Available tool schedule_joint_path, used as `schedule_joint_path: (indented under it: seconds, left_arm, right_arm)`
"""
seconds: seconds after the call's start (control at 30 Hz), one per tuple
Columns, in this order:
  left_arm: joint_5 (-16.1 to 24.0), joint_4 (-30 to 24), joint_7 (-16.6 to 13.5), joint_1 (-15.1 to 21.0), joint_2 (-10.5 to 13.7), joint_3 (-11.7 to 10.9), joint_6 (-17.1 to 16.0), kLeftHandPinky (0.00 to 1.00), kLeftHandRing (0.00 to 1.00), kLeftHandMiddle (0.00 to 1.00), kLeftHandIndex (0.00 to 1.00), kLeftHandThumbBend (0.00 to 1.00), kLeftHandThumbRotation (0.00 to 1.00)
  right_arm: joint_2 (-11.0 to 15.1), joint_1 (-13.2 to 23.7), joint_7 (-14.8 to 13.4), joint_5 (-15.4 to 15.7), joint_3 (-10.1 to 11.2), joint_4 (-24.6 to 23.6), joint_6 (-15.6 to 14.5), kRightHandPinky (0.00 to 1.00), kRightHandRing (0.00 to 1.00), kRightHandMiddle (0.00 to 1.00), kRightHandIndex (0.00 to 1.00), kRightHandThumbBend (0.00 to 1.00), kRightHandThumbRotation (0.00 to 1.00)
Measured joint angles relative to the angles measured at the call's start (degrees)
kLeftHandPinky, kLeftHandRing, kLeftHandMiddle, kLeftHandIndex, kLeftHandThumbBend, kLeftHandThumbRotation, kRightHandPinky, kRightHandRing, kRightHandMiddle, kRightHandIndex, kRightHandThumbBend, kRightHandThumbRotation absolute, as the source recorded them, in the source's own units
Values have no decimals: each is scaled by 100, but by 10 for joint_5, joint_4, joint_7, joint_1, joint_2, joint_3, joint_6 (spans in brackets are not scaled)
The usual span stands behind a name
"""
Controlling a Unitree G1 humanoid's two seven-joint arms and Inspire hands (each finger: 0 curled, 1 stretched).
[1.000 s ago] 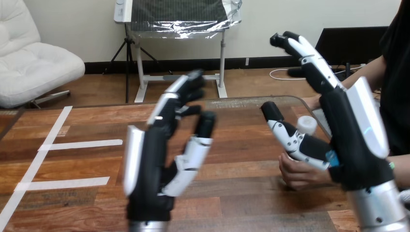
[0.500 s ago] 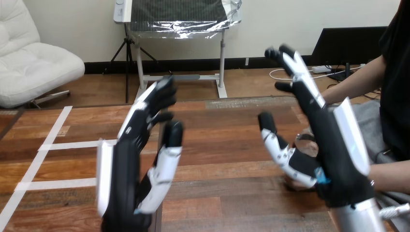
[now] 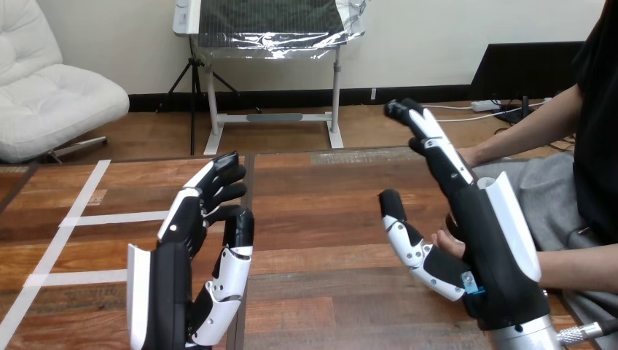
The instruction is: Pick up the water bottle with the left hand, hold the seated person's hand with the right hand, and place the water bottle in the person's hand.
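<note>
Brown wood table (image 3: 328, 189); white tape strips (image 3: 120, 217); black-and-white left hand (image 3: 171, 292), right hand (image 3: 488, 255).

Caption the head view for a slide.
Left hand and right hand open above the wooden table; the person's hand shows behind the right thumb.

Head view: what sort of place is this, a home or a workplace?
Likely a robot test setup, not a home: a wooden table marked with white tape lines, the left robot hand and right robot hand raised open above it, and a person's hand beside the right one.
</note>
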State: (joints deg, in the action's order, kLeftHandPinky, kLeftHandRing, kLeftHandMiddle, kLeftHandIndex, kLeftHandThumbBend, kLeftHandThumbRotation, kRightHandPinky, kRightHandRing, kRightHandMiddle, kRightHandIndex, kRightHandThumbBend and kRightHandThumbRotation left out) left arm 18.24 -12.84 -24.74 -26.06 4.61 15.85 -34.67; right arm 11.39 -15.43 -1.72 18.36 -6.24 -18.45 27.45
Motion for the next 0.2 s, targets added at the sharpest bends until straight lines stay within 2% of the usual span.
schedule_joint_path:
  seconds: [0.2]
  left_arm:
    - [-11, 0, 2, 0, 0, 2, -4, 66, 74, 78, 79, 30, 64]
  right_arm:
    - [0, 0, 4, -4, -3, 4, 4, 94, 97, 98, 92, 7, 0]
